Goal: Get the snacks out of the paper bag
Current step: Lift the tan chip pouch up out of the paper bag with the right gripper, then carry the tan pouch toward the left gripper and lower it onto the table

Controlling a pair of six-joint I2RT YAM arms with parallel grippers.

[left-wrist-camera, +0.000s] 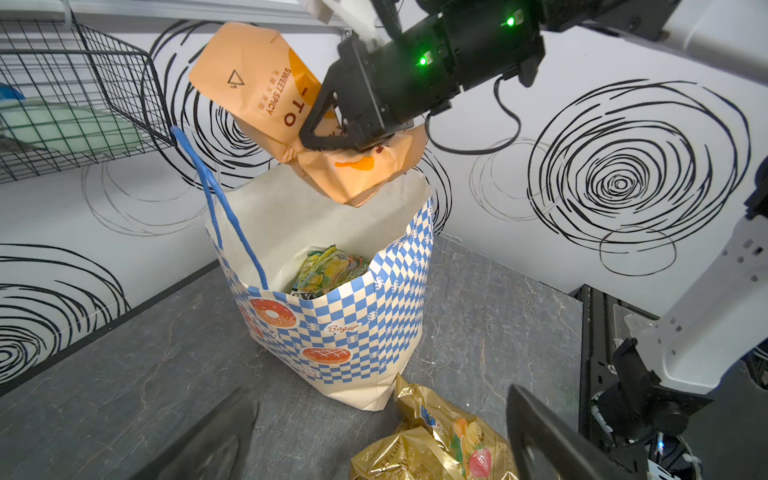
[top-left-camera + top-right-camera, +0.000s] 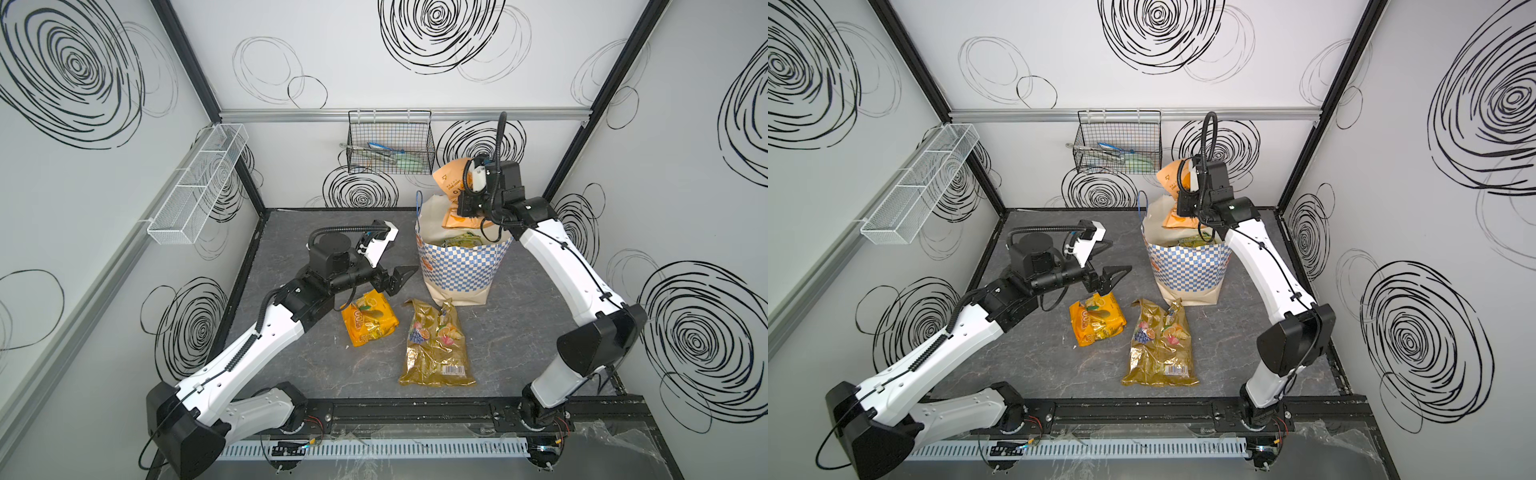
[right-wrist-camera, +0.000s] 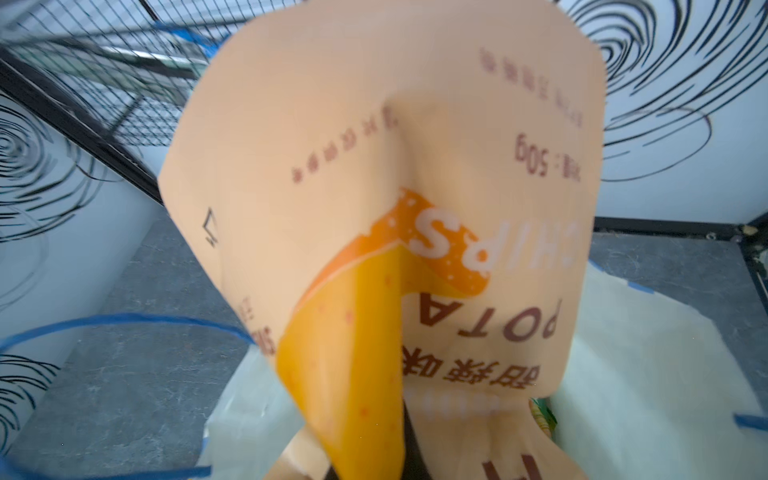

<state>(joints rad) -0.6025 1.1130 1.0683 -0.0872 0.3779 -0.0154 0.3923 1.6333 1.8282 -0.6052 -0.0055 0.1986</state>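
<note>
Dark grey marbled surface (image 2: pixel 286 365). Carries paper bag (image 2: pixel 457 270) upright toward the back, orange-yellow packet (image 2: pixel 368 320) flat in front-left of it, gold packet (image 2: pixel 436 353) flat just beside, top end at bag's base.

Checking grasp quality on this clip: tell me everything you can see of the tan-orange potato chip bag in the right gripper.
The potato chip bag is a matte tan-orange packet printed POTATO CHIPS and SWEET SPICY, with an orange band and a yellow chip picture. It is creased and folded about its middle, where the right gripper is shut on it. It hangs tilted over the open mouth of the paper bag, lower end near the rim; whether it touches the paper cannot be told.
</note>
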